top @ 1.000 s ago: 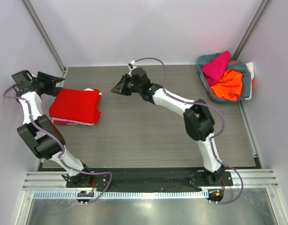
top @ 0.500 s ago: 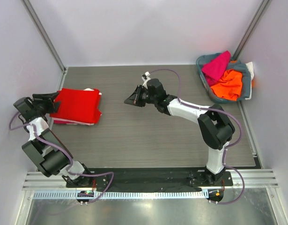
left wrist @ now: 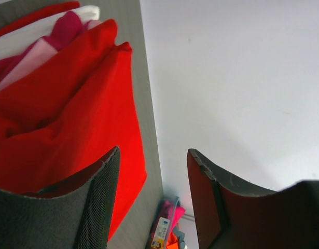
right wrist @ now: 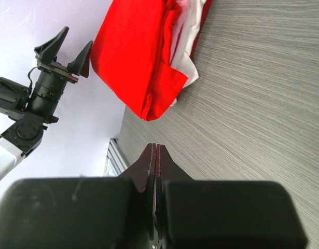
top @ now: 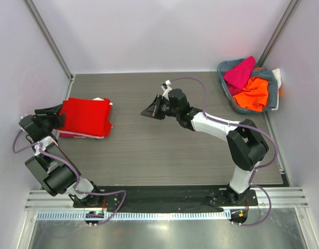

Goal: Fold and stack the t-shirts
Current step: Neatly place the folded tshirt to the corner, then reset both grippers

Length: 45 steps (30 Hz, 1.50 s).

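T-shirts (top: 85,117) lie stacked, unmoved; left gripper (top: 57,114), spread, has drawn back; right gripper (top: 146,112) pressed together.

I find no text, brand or number I can read in any view. The only candidate is in the left wrist view: a small white tag with blue marks (left wrist: 162,228), low in the frame past the edge of the red t-shirt (left wrist: 71,129). Its print is too small to read, and I can't tell what it's fixed to.
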Each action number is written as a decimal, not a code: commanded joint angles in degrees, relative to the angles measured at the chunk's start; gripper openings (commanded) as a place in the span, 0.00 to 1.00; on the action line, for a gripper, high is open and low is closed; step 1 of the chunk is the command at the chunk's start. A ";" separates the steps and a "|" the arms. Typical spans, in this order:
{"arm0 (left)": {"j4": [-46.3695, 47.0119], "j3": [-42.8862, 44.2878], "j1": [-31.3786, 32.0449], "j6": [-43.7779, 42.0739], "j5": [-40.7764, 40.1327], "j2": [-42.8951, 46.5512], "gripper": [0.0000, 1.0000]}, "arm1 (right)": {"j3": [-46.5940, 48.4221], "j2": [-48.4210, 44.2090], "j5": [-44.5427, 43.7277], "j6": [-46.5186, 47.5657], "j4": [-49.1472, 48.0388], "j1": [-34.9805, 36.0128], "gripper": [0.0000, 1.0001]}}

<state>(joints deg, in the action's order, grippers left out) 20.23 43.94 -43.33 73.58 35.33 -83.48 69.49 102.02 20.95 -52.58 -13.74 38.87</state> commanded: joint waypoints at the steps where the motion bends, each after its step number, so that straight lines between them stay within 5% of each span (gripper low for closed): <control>1: 5.87 -3.59 -0.79 0.77 -1.93 -0.54 0.55 | -1.20 -3.05 0.14 0.81 -2.87 -0.29 0.01; 11: 5.62 -3.62 -0.79 -0.18 -2.37 -0.90 0.54 | -7.53 -7.44 -0.38 0.72 -5.78 -1.43 0.01; 17: -7.73 2.98 2.45 -6.77 -3.60 9.99 0.54 | -11.57 -13.23 -1.70 4.58 -2.36 -4.59 0.01; 25: -16.89 2.39 28.19 -18.72 -13.17 24.06 0.55 | -20.09 -29.05 -8.63 16.18 5.37 -11.61 0.10; 34: -18.03 -5.27 61.23 -26.55 -33.62 29.17 0.58 | -33.27 -47.43 -35.09 24.54 16.73 -14.09 0.20; 37: -17.16 -7.29 73.36 -31.38 -41.27 24.08 0.58 | -38.46 -49.01 -39.91 24.63 16.46 -14.18 0.35; 38: -16.37 -7.90 78.09 -32.87 -43.22 23.11 0.59 | -40.82 -49.54 -41.07 25.15 16.29 -14.18 0.58; 41: -13.92 -10.19 81.73 -37.80 -47.10 20.65 0.61 | -44.52 -52.18 -45.81 25.94 15.93 -14.18 0.84; 43: -12.41 -11.77 81.74 -40.52 -46.67 19.77 0.63 | -45.84 -54.11 -48.01 24.37 15.68 -14.18 0.91; 44: -11.88 -12.04 81.74 -41.49 -47.28 19.67 0.74 | -47.24 -55.68 -47.06 24.71 14.80 -14.18 0.92; 45: -12.49 -12.04 81.74 -41.94 -49.46 19.50 0.97 | -47.95 -56.48 -46.88 25.32 14.10 -14.18 0.92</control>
<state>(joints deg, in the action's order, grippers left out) 3.51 31.62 38.57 37.10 -6.39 -64.23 22.13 49.47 -20.60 -28.32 4.86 24.88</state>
